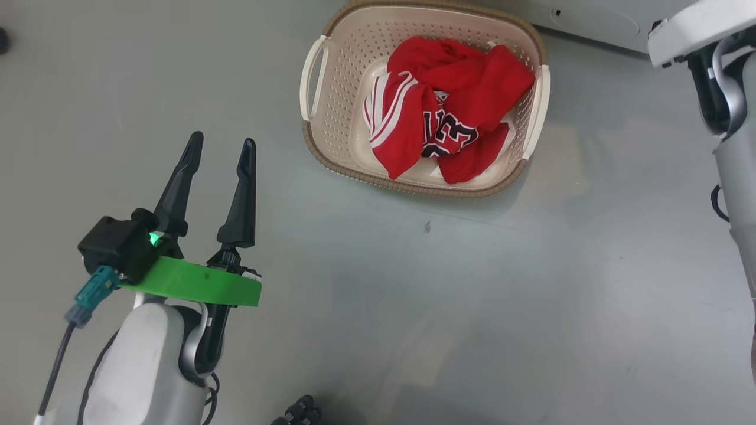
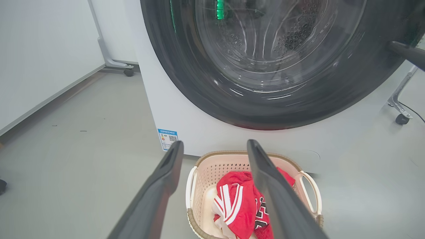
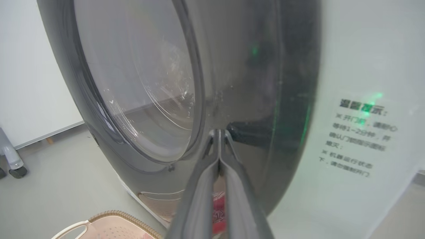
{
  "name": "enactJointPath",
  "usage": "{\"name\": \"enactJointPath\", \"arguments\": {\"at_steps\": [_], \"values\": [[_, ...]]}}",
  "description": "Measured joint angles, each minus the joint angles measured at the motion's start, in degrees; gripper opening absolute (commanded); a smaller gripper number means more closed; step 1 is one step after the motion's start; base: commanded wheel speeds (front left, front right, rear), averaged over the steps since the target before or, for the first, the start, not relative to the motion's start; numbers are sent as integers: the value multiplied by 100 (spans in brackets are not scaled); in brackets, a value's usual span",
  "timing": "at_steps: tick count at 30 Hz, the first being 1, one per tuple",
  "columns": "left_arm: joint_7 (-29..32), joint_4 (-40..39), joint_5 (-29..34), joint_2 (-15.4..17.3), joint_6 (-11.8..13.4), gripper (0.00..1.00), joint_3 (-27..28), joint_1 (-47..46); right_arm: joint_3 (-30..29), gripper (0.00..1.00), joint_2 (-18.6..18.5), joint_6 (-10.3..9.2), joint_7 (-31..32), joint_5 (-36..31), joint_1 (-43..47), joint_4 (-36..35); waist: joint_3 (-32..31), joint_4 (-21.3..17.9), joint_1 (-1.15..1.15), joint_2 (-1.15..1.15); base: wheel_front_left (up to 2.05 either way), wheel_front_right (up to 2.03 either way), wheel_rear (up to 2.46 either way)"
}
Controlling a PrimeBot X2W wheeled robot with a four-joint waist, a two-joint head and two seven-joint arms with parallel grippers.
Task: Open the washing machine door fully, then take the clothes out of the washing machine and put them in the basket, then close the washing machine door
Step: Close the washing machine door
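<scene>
**A:** Any text you can actually read?
**B:** "23" on the clothes [image 1: 449, 112], piled in the basket [image 1: 342, 88]. The notice [image 3: 358, 136] on the washing machine [image 3: 348, 49] is readable too.
**A:** Grippers?
**B:** Left gripper [image 1: 223, 139] is spread wide, with the basket just ahead. Right gripper [image 3: 218, 132] is pinched together, tips at the washing machine door [image 3: 259, 83] rim.

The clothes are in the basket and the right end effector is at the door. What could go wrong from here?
1. The shut right end effector seems to touch the washing machine door on its glossy rim with narrow tips; they could slide off when pushing.
2. Whether the door is latched cannot be told; it might spring open.
3. The basket stands close to the washing machine; the open left end effector could knock it.
</scene>
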Motion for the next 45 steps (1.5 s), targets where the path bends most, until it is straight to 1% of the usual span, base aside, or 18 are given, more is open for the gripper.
{"name": "enactJointPath", "arguments": {"at_steps": [3,6,12,15,21,24,27,29,32,33,37,42,45], "values": [[0,35,13,0,0,100,-4,1,-8,0,5,0,-25,36,181,74,-109,-27,0,0,0,0,0],[0,74,26,8,-1,100,7,8,8,0,91,2,-51,97,508,152,-299,-81,0,0,0,0,0],[0,68,98,65,-1,100,126,102,233,0,410,26,-58,97,1027,175,-714,-248,0,0,0,0,0],[0,82,134,162,-1,100,187,252,322,0,580,55,-58,98,1293,155,-925,-373,0,0,0,0,0],[0,141,201,212,-1,100,170,485,159,0,809,48,-102,344,1934,-75,-1353,-673,0,0,0,0,0],[0,187,325,227,-1,100,169,602,-1,0,907,-3,-103,410,2233,-315,-1579,-829,0,0,0,0,0],[0,255,436,245,-1,100,233,796,-91,0,909,-104,-103,394,2596,-465,-1814,-983,0,0,0,0,0],[0,255,455,261,-1,100,269,945,-214,0,940,-153,-102,466,2853,-589,-1966,-1086,0,0,0,0,0],[0,255,460,291,-1,100,285,1122,-320,0,964,-163,-103,506,3157,-739,-2166,-1253,0,0,0,0,0],[0,255,476,298,-1,100,285,1166,-354,0,969,-209,-102,509,3255,-795,-2226,-1311,0,0,0,0,0],[0,252,520,300,-2,100,283,1289,-466,0,976,-288,-102,509,3627,-1007,-2442,-1511,0,0,0,0,0],[0,240,546,303,-20,100,401,1434,-573,0,995,-352,-103,505,4048,-1260,-2648,-1718,0,0,0,0,0],[0,210,552,310,-26,100,446,1499,-617,0,1013,-353,-102,505,4251,-1402,-2725,-1830,0,0,0,0,0]]}}
